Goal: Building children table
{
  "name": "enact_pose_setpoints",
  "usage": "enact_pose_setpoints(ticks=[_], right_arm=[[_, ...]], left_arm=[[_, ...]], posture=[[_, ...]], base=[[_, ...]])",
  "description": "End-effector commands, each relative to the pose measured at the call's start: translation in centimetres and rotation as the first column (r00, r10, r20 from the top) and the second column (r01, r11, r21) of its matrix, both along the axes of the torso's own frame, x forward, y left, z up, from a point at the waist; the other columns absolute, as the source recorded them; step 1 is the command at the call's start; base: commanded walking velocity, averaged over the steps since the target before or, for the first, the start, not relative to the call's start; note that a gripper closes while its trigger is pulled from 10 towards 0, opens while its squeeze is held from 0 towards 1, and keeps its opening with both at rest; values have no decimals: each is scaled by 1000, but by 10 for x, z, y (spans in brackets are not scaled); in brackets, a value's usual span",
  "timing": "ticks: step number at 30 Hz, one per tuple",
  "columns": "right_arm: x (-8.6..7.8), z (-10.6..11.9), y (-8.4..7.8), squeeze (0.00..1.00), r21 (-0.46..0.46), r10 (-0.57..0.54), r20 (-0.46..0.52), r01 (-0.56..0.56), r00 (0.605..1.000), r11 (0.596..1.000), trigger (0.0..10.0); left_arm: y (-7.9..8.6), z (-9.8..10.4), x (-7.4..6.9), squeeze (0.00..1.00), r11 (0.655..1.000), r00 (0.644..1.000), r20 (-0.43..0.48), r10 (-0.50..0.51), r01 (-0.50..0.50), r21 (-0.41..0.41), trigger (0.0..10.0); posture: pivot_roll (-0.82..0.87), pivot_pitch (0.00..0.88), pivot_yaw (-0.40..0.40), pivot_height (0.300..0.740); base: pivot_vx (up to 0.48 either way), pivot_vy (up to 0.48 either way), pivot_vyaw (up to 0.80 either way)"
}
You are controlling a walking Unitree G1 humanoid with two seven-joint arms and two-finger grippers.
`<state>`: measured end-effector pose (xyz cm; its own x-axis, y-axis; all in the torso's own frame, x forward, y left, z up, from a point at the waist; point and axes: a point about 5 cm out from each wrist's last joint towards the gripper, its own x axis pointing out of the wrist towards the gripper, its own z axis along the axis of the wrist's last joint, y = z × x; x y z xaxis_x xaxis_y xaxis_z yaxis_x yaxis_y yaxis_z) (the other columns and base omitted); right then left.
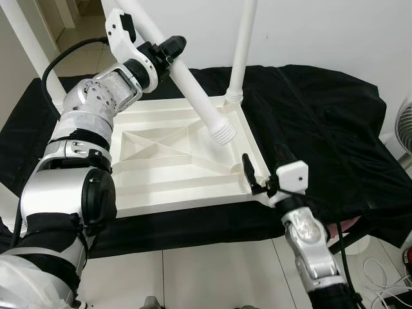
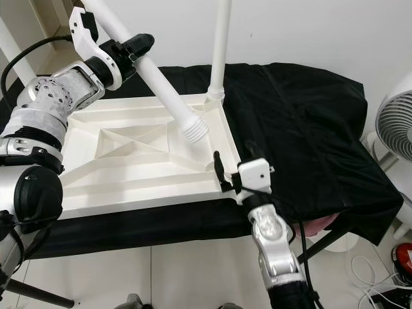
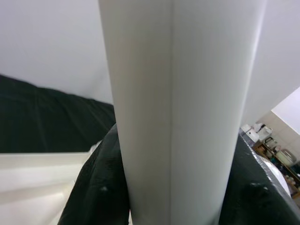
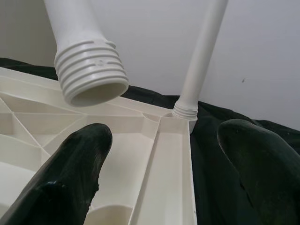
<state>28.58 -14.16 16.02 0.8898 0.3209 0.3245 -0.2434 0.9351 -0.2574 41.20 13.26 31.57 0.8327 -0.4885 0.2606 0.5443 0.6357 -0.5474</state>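
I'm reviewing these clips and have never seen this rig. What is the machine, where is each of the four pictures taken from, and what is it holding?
This is a humanoid robot with two silver arms, each ending in two black fingers. The two wide pictures come from a stereo camera on its head, looking down. The other two come from cameras on each wrist, looking along the fingers.

On a surface draped in black cloth lies an upside-down white plastic tabletop, ribbed underside up. One white leg already stands upright in a far corner socket.

The left gripper has its jaws shut on a second leg, tilted, its threaded end hanging above the tabletop. The right gripper sits at the tabletop's near right edge; its wrist picture shows the jaws spread apart, holding nothing.
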Motion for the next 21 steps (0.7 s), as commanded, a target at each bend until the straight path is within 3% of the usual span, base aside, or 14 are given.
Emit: enact_pose_setpoints(ticks=[1, 4, 6, 9, 11, 21], right_arm=[[3, 4, 2, 0, -2, 36, -36, -36, 999, 999, 10000], [7, 8, 4, 0, -26, 64, -60, -66, 996, 998, 10000], [17, 25, 7, 0, -81, 113, -65, -118, 991, 990, 10000], [20, 33, 7, 0, -95, 130, -62, -135, 990, 986, 10000], [31, 50, 10, 0, -140, 147, -38, -151, 988, 979, 10000], [45, 70, 22, 0, -160, 161, -54, -167, 986, 973, 10000]], left_arm=[[-5, 15, -6, 0, 997, 987, 141, -74, 72, 24, 10000], [-7, 17, -7, 0, 997, 984, 166, -67, 62, 35, 10000], [-12, 20, -10, 0, 996, 970, 236, -54, 36, 81, 10000], [-15, 21, -12, 0, 995, 962, 267, -49, 23, 100, 10000], [-22, 20, -15, 0, 992, 950, 312, -32, -8, 126, 10000], [-38, 21, -26, 0, 982, 913, 408, 9, -84, 167, 10000]], posture=[[-94, 0, 16, 740], [-92, 0, 13, 740], [-94, 0, 12, 740], [-94, 0, 12, 740], [-99, 0, 17, 740], [-87, 0, 10, 740]], base=[[0, 0, 0], [0, 0, 0], [0, 0, 0], [0, 0, 0], [0, 0, 0], [0, 0, 0]])
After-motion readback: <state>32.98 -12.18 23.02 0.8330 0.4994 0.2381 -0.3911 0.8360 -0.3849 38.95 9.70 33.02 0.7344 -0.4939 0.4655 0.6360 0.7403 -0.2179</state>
